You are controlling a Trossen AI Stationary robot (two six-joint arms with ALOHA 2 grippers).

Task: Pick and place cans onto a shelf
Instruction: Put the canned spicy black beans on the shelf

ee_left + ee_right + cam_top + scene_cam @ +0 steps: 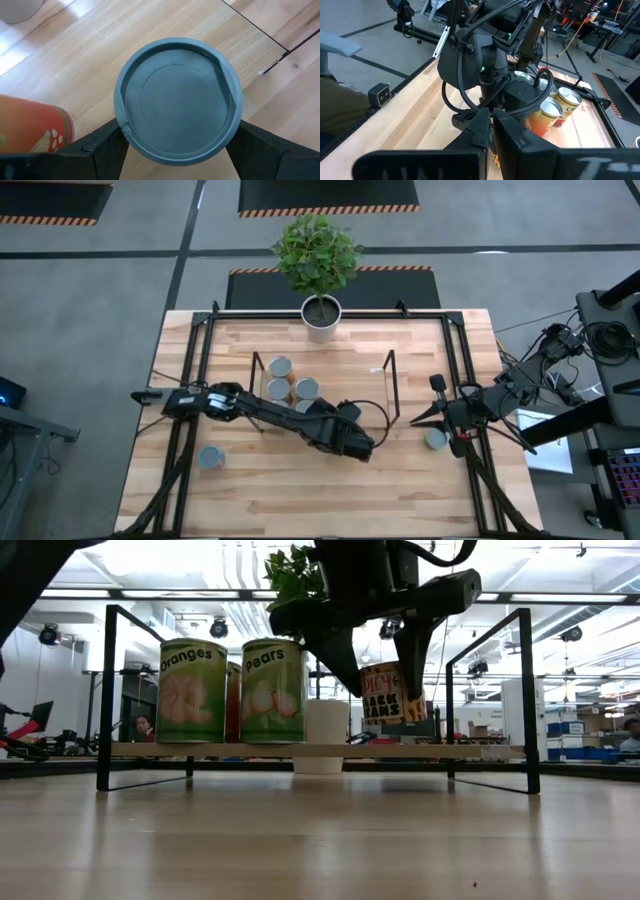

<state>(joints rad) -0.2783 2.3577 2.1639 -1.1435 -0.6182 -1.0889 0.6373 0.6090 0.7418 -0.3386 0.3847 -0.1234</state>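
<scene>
Left gripper (385, 660) was clamped around a can (392, 692), held above the shelf (300, 750). Right gripper (437, 420) was kept clenched, empty, at the table's (330, 490) right side.

One camera looks straight down from overhead, another level from tabletop height, sharing the black-wire, wood-board shelf (322, 385); wrist cameras sit close.

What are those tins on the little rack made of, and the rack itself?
The cans look like metal: dull grey lids with pressed rings, seen on the one in the left gripper, wrapped in printed paper labels. The shelf seems a pale wood board, grain visible, on thin black wire end frames, probably painted steel.
</scene>
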